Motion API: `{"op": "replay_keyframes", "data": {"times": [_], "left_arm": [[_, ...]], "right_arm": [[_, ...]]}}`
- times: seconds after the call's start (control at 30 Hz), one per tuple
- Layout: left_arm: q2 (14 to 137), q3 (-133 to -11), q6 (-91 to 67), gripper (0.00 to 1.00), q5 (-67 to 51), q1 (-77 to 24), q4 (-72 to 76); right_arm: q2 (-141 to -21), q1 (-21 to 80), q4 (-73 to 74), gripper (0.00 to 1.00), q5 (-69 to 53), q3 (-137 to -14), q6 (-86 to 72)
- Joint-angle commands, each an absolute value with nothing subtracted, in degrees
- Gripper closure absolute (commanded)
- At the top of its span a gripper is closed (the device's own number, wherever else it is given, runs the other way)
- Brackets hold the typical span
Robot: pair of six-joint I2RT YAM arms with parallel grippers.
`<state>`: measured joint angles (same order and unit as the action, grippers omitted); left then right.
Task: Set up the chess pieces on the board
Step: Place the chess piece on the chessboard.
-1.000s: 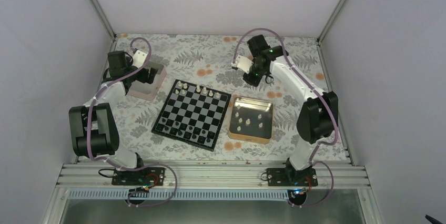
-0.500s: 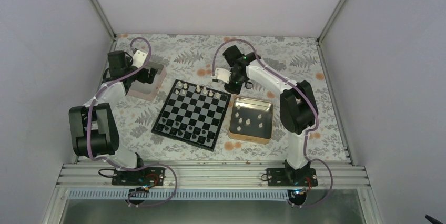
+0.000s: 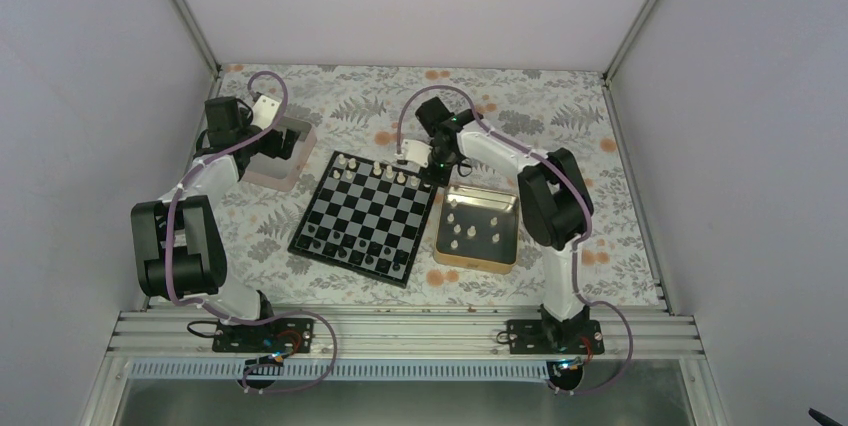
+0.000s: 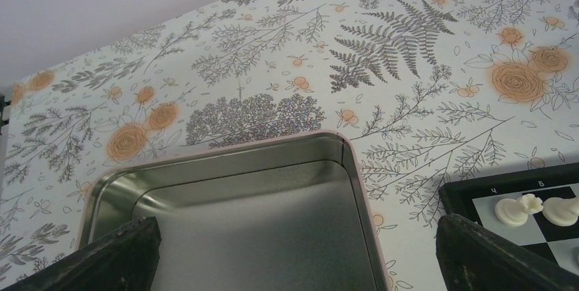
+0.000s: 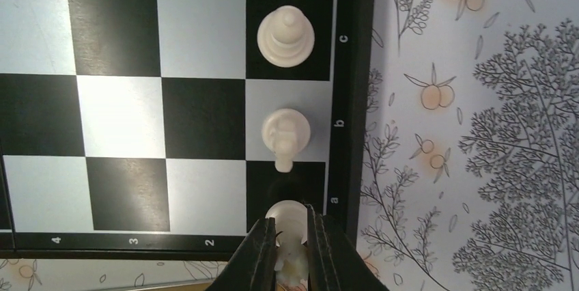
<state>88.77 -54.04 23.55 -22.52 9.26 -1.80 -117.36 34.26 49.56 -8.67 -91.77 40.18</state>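
The right gripper, pinching a white chess piece upright, hangs over the board's corner square nearest the gold tin.

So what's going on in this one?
The right gripper is shut on a tiny cream chess piece at a corner square of the glossy black-and-grey chessboard, beside other white chessmen lined along that edge. More white pieces wait in the gold square tin. The left gripper hangs open over the pinkish silver tin.
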Motion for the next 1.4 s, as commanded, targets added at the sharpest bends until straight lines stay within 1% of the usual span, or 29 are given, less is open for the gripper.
{"op": "replay_keyframes", "data": {"times": [0.0, 0.67, 0.77, 0.9, 1.17, 1.37], "left_arm": [[88.95, -53.44, 23.82, 0.0, -23.26, 9.65, -0.58], [89.52, -53.21, 24.07, 0.0, -23.82, 9.67, -0.36], [89.48, -53.16, 24.17, 0.0, -23.91, 9.67, -0.39], [89.33, -53.22, 24.43, 0.0, -24.43, 9.67, -0.85], [88.6, -53.31, 24.43, 0.0, -24.53, 9.67, -1.3], [87.94, -53.12, 24.75, 0.0, -24.99, 9.47, -1.27]], "right_arm": [[-118.61, 35.07, 48.43, 0.89, -10.33, -91.85, 39.43], [-120.37, 35.24, 48.63, 0.87, -9.27, -93.05, 39.59], [-120.15, 35.18, 48.6, 0.83, -9.01, -92.87, 39.36], [-118.43, 34.89, 47.82, 0.72, -9.07, -92.55, 38.81], [-113.56, 33.34, 49.69, 0.69, -8.07, -92.02, 38.76], [-104.75, 28.99, 50.37, 0.67, -5.22, -87.14, 38.76]]}}
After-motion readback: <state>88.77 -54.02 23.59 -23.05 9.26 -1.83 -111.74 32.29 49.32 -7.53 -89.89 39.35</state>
